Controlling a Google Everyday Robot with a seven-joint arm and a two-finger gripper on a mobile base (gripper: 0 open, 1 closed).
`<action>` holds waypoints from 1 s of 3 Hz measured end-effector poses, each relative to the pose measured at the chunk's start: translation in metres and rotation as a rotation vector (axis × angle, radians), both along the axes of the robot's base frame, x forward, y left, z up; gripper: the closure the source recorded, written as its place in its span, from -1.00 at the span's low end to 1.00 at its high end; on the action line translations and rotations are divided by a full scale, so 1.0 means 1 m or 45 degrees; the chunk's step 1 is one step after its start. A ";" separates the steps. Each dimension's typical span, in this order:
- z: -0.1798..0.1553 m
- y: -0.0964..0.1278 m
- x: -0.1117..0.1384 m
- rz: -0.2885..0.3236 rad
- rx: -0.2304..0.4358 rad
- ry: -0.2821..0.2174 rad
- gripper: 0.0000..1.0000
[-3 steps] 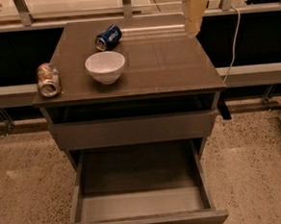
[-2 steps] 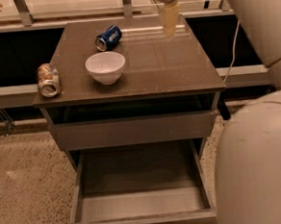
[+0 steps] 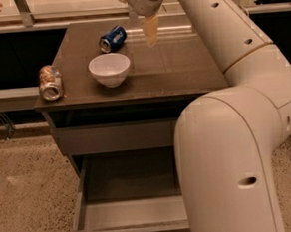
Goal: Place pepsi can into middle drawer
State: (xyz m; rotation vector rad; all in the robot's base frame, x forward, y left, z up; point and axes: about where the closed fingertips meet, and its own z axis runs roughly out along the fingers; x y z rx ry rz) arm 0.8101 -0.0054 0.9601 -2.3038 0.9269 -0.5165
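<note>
Tan fingers (image 3: 151,30) apart | gripper (image 3: 131,18) over back of counter (image 3: 182,70), just right of pepsi can (image 3: 112,39) | can lies on its side, long axis diagonal, silver end pointing front-left, behind white bowl (image 3: 110,69) | middle drawer (image 3: 132,213) stands open below.

My gripper (image 3: 150,32), matt tan, hangs above the smooth, faintly glossy cabinet top (image 3: 177,68) at its back. The pepsi can (image 3: 112,39) is shiny metal (silver ends); the white bowl (image 3: 110,69) looks smooth and glossy.
</note>
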 end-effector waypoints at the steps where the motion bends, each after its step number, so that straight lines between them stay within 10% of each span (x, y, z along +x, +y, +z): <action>1: -0.020 0.026 0.030 0.091 -0.117 -0.093 -1.00; 3: -0.058 0.074 0.069 0.287 -0.283 -0.185 -1.00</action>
